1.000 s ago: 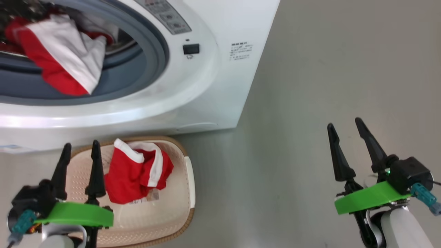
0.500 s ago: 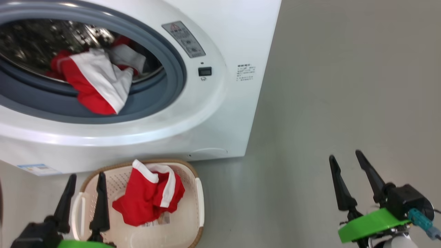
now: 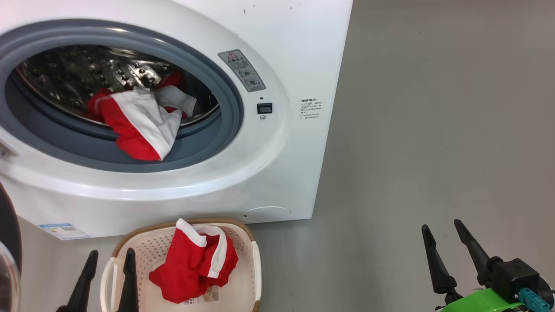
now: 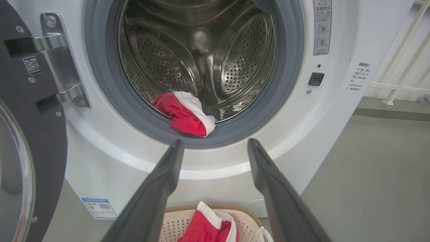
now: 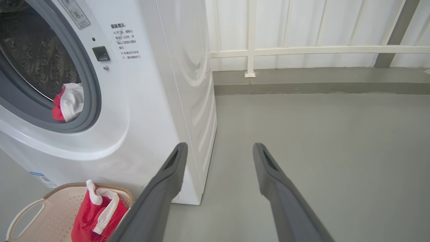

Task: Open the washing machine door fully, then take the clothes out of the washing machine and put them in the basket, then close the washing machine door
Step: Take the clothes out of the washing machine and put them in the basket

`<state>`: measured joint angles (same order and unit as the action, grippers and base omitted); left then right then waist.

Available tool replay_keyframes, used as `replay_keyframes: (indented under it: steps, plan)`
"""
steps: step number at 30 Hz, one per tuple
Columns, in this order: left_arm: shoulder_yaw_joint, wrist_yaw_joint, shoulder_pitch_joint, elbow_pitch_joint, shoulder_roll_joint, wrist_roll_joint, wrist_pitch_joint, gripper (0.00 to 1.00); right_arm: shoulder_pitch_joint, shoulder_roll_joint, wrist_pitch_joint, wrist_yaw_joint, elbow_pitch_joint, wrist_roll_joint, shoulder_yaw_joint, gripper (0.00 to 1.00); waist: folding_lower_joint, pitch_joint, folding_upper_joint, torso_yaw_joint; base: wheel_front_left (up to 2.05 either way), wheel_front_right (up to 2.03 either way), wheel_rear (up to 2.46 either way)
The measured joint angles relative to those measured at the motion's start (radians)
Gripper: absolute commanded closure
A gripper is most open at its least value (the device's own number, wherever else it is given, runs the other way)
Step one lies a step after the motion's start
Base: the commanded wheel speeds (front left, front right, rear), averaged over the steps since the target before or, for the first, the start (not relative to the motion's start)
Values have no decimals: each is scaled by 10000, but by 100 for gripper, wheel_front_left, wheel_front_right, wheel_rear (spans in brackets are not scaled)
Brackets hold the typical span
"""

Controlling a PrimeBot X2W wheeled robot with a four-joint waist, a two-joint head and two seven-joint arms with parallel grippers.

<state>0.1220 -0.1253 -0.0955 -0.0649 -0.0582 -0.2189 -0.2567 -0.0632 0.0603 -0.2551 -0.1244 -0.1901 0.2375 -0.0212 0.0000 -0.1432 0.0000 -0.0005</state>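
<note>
The white washing machine (image 3: 277,173) stands with its drum exposed. Its door (image 4: 30,151) is swung out to the left, dark inner side and hinge showing. One piece of the red and white clothes (image 3: 138,125) hangs over the grey gasket at the drum's lower lip. Another red piece (image 3: 193,264) lies in the cream basket (image 3: 256,264) on the floor below the opening. My left gripper (image 3: 111,255) is open and empty above the basket's left side. In the left wrist view its fingers (image 4: 158,188) point at the drum. My right gripper (image 3: 441,225) is open and empty over the floor, right of the machine.
Grey floor (image 3: 433,130) stretches to the right of the machine. A white railing (image 5: 302,50) above a low grey curb closes off the back. A small blue label (image 3: 63,231) marks the machine's lower front corner.
The head camera has tilted up: machine, basket and both grippers sit lower in the picture and more of the drum shows. The clothes lie as before, and both grippers stay open.
</note>
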Motion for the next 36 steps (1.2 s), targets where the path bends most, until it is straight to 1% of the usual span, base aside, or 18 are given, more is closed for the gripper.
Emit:
replay_keyframes:
  steps: [11,16,20,25,31,36]
  plan:
    - [-25,0,-26,109,35,-23,0,0,12,-6,0,0,86,0,-31,0,0,-226,0,-95,0,0,0]
    - [-71,2,637,-420,54,-23,-2,0,143,-31,0,0,140,0,-33,0,0,-507,0,-97,0,0,0]
    - [-111,2,1751,-1306,48,54,0,0,438,-61,0,0,186,-10,-36,0,0,-836,0,-113,0,0,0]
    - [-127,2,3705,-2608,-8,190,0,0,828,-98,0,0,259,-12,-8,0,0,-1379,1,-180,0,0,0]
    - [-48,0,6171,-4539,-360,324,-2,0,1442,-117,0,0,351,-8,46,0,0,-2146,0,-330,0,0,0]
    - [29,0,7777,-6119,-721,339,-2,0,1758,-121,0,0,418,104,150,0,0,-2731,1,-534,0,0,0]
